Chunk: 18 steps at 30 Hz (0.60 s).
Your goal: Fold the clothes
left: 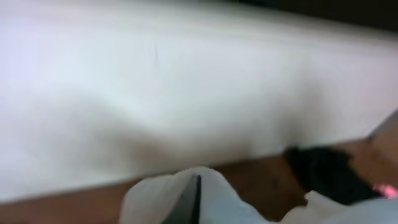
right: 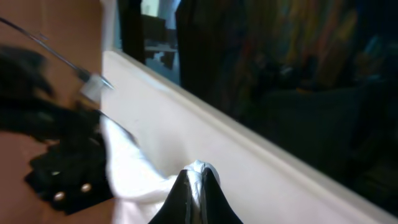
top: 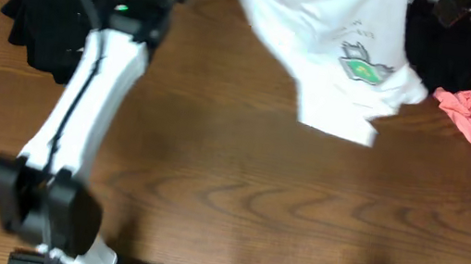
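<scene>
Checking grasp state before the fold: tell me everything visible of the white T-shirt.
The white T-shirt is soft, thin-looking fabric with a small green-and-black print on the chest. It hangs in the air from both grippers, well above the table, with one lower corner drooping toward the middle. Each wrist view shows a fold of it pinched: left pincer, right pincer. Toward the right arm it meets a black garment; contact is unclear.

surface (top: 238,179): dark brown wood grain, filling the overhead view.
white ledge (right: 261,162): runs diagonally behind the surface in the right wrist view.
background (right: 298,62): dark, blurred, indistinct.
</scene>
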Tool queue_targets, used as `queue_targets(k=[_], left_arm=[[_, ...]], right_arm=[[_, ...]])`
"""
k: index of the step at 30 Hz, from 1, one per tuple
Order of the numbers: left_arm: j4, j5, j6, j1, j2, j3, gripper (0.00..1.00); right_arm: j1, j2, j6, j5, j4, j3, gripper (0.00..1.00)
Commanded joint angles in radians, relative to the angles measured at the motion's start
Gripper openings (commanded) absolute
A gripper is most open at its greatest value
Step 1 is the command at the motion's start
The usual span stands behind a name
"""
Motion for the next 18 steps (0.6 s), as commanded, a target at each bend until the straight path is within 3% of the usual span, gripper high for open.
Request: queue_targets(k=[1,11,18], left_arm=[[-0.007,0.006,0.013,-0.010,-0.093,0.008,0.06],[0.141,-0.003,0.054,-0.043,-0.234,0.009,0.06],[0.203,-0.178,0.055,-0.041,-0.224,0.009,0.06]], right_arm=[[0.011,-0.031,-0.016,0.035,0.035,0.013,0.01],[0.015,-0.010,-0.015,0.106,0.214,0.013,0.01],[0.014,0.051,-0.016,0.168,0.280,0.013,0.01]])
